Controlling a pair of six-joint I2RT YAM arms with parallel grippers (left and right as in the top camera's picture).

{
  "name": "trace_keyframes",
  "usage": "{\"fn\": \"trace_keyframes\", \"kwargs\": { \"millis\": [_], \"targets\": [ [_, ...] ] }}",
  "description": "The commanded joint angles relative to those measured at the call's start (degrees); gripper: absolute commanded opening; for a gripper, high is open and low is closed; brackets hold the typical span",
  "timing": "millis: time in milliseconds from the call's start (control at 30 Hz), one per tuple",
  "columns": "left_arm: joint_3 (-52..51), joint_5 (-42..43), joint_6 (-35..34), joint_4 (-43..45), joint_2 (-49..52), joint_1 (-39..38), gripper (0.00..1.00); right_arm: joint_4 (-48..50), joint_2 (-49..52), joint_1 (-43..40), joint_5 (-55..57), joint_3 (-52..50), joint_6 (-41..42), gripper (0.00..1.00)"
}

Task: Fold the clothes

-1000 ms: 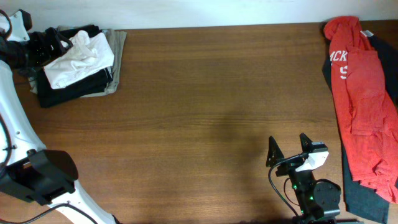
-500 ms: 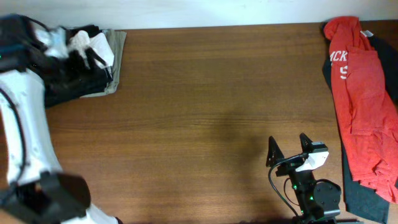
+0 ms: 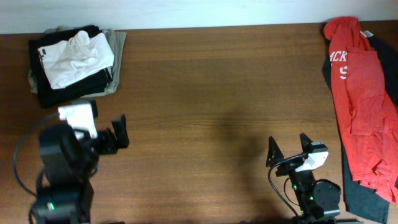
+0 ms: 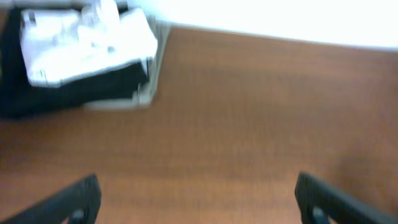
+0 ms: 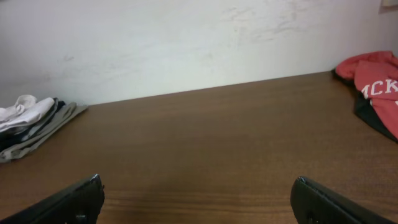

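Note:
The white T-shirt of the clothes lies folded and a bit crumpled on a black and khaki pile at the back left corner. My left gripper hovers over bare wood in front of that pile, open and holding nothing. In the left wrist view, which is blurred, the T-shirt sits at the upper left, far beyond the left gripper. My right gripper hovers near the front edge at the right, open and empty. The right wrist view shows only table between the right gripper's fingers.
A red shirt with white lettering lies along the right edge on top of a dark garment. It also shows as the red shirt in the right wrist view. A pale wall stands behind the table.
My left arm has pulled away from the pile at the back left and come forward over the table. The white T-shirt stays on the pile. The right arm has not moved.

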Motion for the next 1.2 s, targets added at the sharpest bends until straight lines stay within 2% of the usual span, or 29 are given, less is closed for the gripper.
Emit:
{"fn": "trace_keyframes", "kwargs": {
  "millis": [0, 67, 133, 200, 300, 467, 633, 700, 767, 1167],
  "targets": [
    [-14.4, -0.3, 0.0, 15.4, -11.2, -0.3, 0.99, -0.3, -0.4, 0.3, 0.1, -0.3, -0.1, 0.99],
    [-23.2, -0.1, 0.0, 28.4, -16.8, -1.4, 0.99, -0.3, -0.4, 0.3, 0.1, -0.3, -0.1, 0.99],
    [-29.5, -0.1, 0.0, 37.5, -21.2, -2.5, 0.99, -0.3, -0.4, 0.3, 0.1, -0.3, -0.1, 0.99],
    [-35.0, -0.5, 0.1, 42.2, -26.3, -2.5, 0.99, -0.3, -0.4, 0.3, 0.1, -0.3, -0.1, 0.99],
    [-41.7, -4.7, 0.1, 42.3, -35.5, -2.5, 0.99, -0.3, -0.4, 0.3, 0.1, -0.3, -0.1, 0.99],
    [-48.2, -4.8, 0.0, 43.6, -43.6, -2.5, 0.99, -0.3, -0.4, 0.3, 0.1, -0.3, -0.1, 0.99],
    [-48.1, -5.1, 0.1, 44.7, -43.7, -1.8, 0.99, -0.3, -0.4, 0.3, 0.1, -0.3, -0.1, 0.99],
    [-48.1, -5.9, 0.1, 39.8, -43.7, -1.7, 0.99, -0.3, -0.4, 0.3, 0.1, -0.3, -0.1, 0.99],
    [-48.1, -6.0, 0.1, 31.2, -43.7, -1.3, 0.99, -0.3, -0.4, 0.3, 0.1, -0.3, -0.1, 0.99],
    [-48.0, -5.9, 0.1, 31.9, -43.7, -1.2, 0.99, -0.3, -0.4, 0.3, 0.1, -0.3, -0.1, 0.99]
  ]
}}
